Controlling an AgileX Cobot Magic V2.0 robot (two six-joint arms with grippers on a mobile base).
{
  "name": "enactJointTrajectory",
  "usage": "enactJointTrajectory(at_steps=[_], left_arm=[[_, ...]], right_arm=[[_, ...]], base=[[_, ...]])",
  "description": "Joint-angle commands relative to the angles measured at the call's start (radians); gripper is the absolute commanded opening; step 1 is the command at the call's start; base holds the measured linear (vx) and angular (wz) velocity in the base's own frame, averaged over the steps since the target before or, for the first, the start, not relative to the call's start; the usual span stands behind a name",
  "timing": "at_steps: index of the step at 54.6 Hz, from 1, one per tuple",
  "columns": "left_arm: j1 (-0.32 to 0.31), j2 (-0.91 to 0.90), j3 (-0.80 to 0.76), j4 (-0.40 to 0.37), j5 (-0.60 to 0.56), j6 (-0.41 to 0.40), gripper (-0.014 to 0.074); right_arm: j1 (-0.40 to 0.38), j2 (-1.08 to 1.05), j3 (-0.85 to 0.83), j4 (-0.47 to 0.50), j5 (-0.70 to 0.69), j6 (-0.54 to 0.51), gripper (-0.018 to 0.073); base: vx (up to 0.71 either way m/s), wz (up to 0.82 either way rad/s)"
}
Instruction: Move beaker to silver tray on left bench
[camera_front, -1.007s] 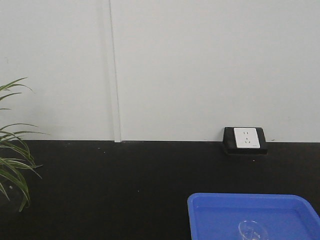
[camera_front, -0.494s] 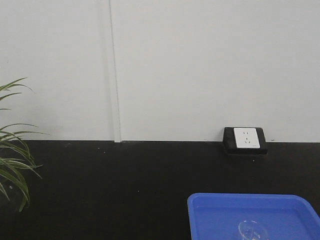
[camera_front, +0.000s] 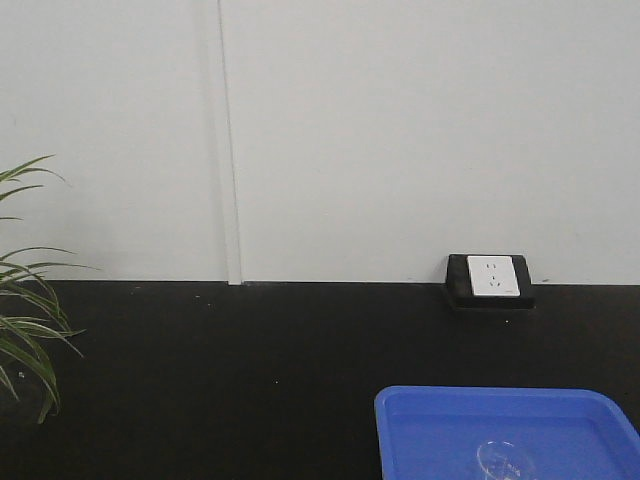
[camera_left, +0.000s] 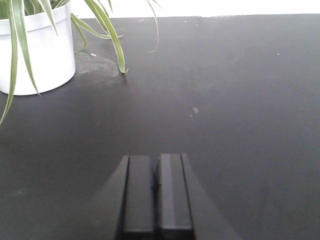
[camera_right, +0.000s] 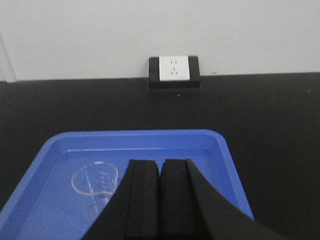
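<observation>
While both arms hang over the black benchtop (camera_front: 250, 380), you have the beaker (camera_right: 95, 181) sitting inside the blue tray (camera_right: 135, 134), in its left half as the right wrist view shows it. Its round rim and white graduation marks read clearly through the glass. Your right gripper (camera_right: 161, 167) is held up short of the beaker, on the near side, with its jaws pressed together and nothing between them. Its left finger does not touch the glass. Your left gripper (camera_left: 156, 165) is likewise closed and empty, poised over bare benchtop, well apart from the white pot (camera_left: 37, 50) of the potted plant (camera_front: 25, 320) at the far left. Beyond the tray's far rim, a wall socket (camera_right: 174, 68) stands where the benchtop meets the white wall (camera_front: 400, 130).
</observation>
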Motion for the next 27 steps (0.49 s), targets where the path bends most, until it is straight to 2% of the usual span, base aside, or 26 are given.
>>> enactJointTrajectory(at_steps=[1, 12, 19, 27], left_arm=[[-0.003, -0.016, 0.033, -0.001, -0.082, -0.001, 0.0001], [-0.003, -0.016, 0.033, -0.001, -0.082, -0.001, 0.0001], [-0.003, -0.016, 0.033, -0.001, -0.082, -0.001, 0.0001], [-0.003, -0.016, 0.033, -0.001, -0.082, -0.001, 0.0001]], right_arm=[[-0.004, 0.057, -0.037, -0.02, -0.117, -0.009, 0.0054], [-0.004, 0.121, -0.037, -0.011, -0.19, -0.008, 0.0195], [-0.004, 0.151, -0.037, -0.001, -0.211, -0.009, 0.0369], [-0.004, 0.185, -0.037, 0.003, -0.263, -0.006, 0.0511]], base=[[0.0, 0.0], [0.0, 0.0], [0.0, 0.0], [0.0, 0.0]])
